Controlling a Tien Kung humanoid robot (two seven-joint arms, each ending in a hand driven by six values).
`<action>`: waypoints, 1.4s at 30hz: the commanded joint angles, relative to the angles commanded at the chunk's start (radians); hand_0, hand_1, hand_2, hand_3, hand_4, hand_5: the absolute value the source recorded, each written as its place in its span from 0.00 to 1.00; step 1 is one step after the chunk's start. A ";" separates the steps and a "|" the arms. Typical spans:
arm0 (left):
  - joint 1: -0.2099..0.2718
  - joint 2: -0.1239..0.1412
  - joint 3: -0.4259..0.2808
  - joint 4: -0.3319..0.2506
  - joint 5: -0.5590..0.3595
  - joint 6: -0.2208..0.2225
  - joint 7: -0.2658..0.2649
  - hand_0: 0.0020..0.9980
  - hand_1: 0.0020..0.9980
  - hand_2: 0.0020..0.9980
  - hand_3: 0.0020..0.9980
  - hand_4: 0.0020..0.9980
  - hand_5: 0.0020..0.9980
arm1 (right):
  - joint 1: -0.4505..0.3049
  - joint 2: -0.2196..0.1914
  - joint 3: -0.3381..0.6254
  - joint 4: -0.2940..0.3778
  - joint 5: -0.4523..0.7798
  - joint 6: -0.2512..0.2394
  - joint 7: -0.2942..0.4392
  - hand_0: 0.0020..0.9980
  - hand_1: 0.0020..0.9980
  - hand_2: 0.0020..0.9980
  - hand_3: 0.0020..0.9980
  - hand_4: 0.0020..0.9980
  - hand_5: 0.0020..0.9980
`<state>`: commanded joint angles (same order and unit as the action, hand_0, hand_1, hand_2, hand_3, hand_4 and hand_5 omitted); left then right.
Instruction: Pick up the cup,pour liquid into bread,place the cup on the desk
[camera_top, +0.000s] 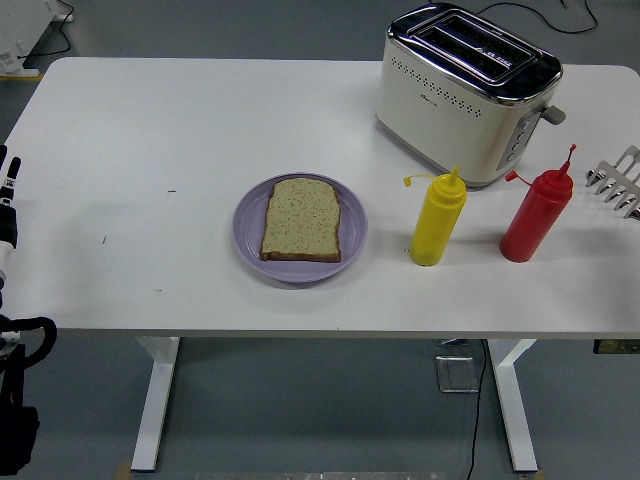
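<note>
A slice of brown bread lies flat on a purple plate in the middle of the white table. To its right a yellow squeeze bottle stands upright, and a red squeeze bottle stands further right, both capped. No cup is visible. My left hand rests at the picture's left edge, far from the plate, fingers straight and holding nothing. My right hand is out of the picture.
A cream and chrome toaster stands at the back right, behind the bottles. A metal rack pokes in at the right edge. Bare table stretches left of the plate.
</note>
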<state>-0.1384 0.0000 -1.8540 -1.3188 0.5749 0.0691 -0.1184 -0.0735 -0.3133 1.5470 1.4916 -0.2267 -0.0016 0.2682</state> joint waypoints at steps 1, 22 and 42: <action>0.000 0.000 -0.001 0.000 0.000 0.000 0.000 0.78 0.73 0.73 0.68 0.55 1.00 | 0.002 0.001 0.002 -0.001 0.001 0.001 -0.002 0.87 0.83 0.89 0.95 0.80 0.36; -0.003 0.000 -0.003 -0.001 -0.001 0.000 0.000 0.78 0.73 0.73 0.69 0.56 1.00 | 0.036 0.023 0.023 -0.024 0.013 -0.019 -0.009 0.86 0.82 0.87 0.93 0.78 0.38; -0.003 0.000 -0.004 0.000 -0.001 0.000 0.000 0.78 0.74 0.73 0.69 0.56 1.00 | 0.052 0.031 0.028 -0.034 0.032 -0.021 -0.019 0.86 0.82 0.87 0.92 0.77 0.41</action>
<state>-0.1413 0.0000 -1.8580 -1.3191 0.5739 0.0687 -0.1189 -0.0211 -0.2820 1.5747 1.4579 -0.1948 -0.0230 0.2496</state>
